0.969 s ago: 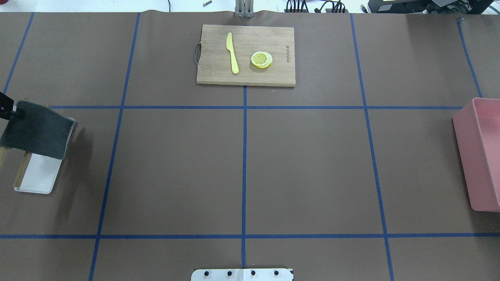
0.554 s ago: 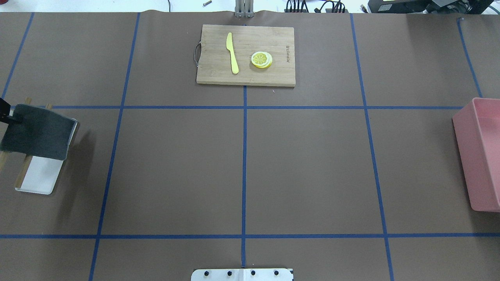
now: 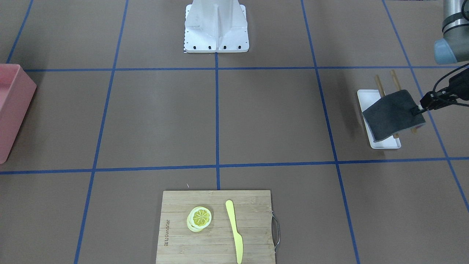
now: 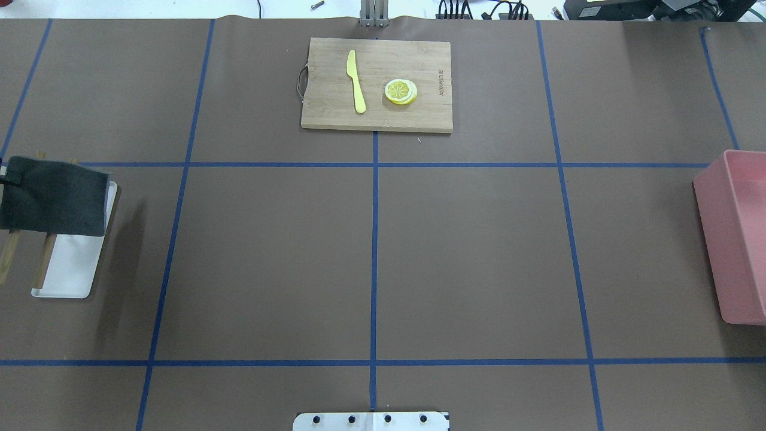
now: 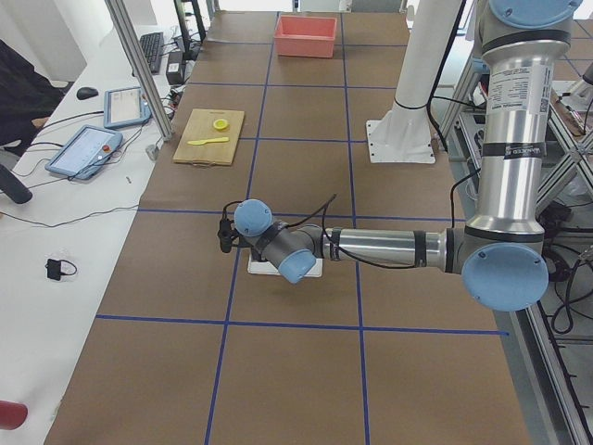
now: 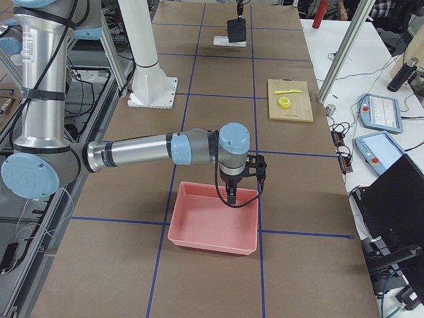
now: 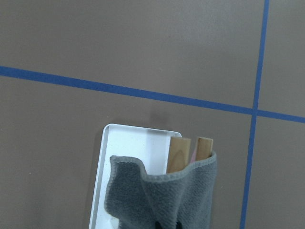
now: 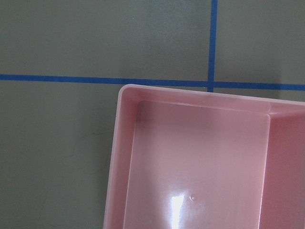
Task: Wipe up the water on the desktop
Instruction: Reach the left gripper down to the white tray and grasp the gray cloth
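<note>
Desktop: matte brown sheet, blue tape grid. It runs under everything here, and the robot's white base stands on its near edge.
Pink bin: open-topped, at the robot's right end of the desktop.
Cutting board: bamboo with a metal loop handle, at the far middle edge. There is a burnt-in wordmark along one short side, too small to read.
White tray: a shallow rectangle at the robot's left end, well apart from the board.
Cloth: dark grey terry, pinched by one edge and hanging over the far end of the tray. I cannot tell whether its lower hem touches.
Wooden sticks: a pair lying beside and partly on the tray, their middles under the cloth.
Knife: yellow plastic, flat on the board.
Lemon slices: a small stack just beside the knife, not touching it.
Left gripper: clamped on the cloth's edge.
Right gripper: pointing down over the pink bin; I cannot tell how its fingers stand.
</note>
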You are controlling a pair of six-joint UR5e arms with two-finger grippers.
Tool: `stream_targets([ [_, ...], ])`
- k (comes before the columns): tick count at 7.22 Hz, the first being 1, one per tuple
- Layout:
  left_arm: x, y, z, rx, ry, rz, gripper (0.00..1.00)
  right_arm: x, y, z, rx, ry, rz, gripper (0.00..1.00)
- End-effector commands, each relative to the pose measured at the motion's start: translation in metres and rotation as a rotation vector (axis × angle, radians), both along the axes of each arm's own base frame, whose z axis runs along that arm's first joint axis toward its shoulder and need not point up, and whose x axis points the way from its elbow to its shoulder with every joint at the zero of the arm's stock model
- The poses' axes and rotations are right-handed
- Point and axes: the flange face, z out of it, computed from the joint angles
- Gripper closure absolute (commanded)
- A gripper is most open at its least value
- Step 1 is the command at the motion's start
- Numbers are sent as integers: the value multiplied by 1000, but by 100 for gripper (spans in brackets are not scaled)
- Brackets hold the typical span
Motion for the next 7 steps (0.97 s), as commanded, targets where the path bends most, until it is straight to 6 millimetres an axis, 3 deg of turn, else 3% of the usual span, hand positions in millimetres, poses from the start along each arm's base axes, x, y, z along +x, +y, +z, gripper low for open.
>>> stream_targets([
  [1,-16,-3,-4,-12,24,-14,100,-2,0,-1,-7,-5,4,0],
  [3,-52,-16,-27,-70,108,-31,100,-6,1,-6,-8,-77,-5,0],
  [4,-58,-32,-47,-97,134,-30,100,-10,-7,-15,9,-80,-12,0],
  [5,-60,-54,-84,-181,147,-70,100,-16,-15,-30,36,-97,-23,0],
  [7,-49,-93,-159,-399,187,-174,100,-43,-48,-91,127,-206,-82,0],
])
